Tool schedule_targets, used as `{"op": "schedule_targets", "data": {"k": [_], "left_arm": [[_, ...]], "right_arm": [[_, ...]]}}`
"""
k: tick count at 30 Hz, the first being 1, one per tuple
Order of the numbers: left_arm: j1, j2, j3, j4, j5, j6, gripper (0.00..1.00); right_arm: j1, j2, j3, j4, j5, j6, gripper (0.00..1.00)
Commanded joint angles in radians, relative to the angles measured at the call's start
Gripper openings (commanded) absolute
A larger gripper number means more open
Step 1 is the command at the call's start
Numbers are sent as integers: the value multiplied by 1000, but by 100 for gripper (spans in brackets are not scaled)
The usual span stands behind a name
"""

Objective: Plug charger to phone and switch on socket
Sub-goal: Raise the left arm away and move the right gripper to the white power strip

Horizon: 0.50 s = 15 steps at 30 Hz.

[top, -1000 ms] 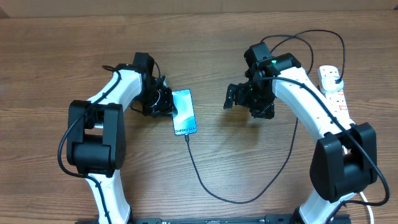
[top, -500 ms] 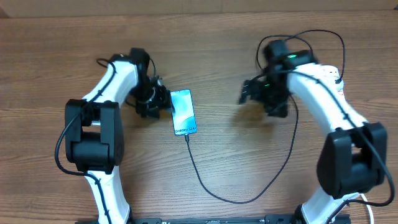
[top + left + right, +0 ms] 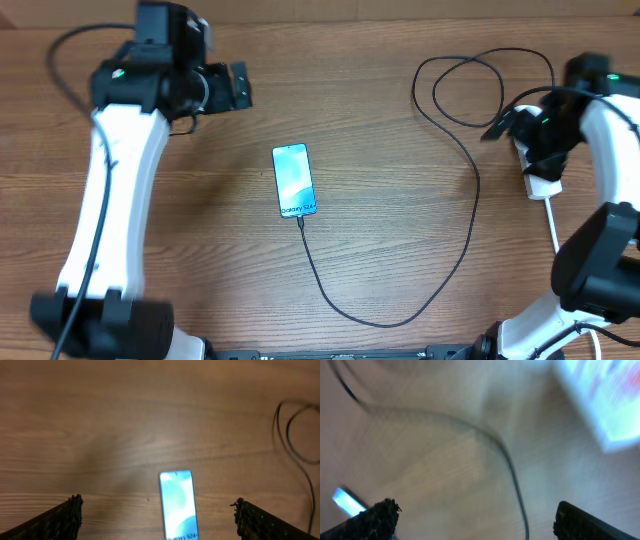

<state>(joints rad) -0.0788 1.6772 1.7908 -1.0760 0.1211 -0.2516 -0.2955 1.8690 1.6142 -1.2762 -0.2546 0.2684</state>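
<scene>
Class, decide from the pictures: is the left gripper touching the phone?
Apart. The overhead view shows the left gripper far from the phone, with a wide stretch of table between them. The left wrist view agrees.

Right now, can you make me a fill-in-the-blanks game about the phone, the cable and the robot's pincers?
1. The phone lies on the table with its screen facing ____.
2. The small tip of the charger is plugged into the ____.
3. The left pincer and the right pincer are both ____ and hold nothing.
4. The pincer nearest the socket is the ____ one.

Missing words: up; phone; open; right.
</scene>
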Motion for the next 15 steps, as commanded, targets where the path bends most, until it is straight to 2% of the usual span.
{"op": "schedule_targets", "data": {"k": [1, 8, 15], "left_arm": [[-6, -32, 12, 0, -103, 11, 100], [-6, -19, 12, 0, -103, 12, 100], [-6, -19, 12, 0, -103, 12, 100]], "right_arm": [[-76, -34, 42, 129, 61, -11, 100], [-157, -13, 41, 267, 356, -11, 100], [-233, 20, 28, 350, 377, -14, 100]]}}
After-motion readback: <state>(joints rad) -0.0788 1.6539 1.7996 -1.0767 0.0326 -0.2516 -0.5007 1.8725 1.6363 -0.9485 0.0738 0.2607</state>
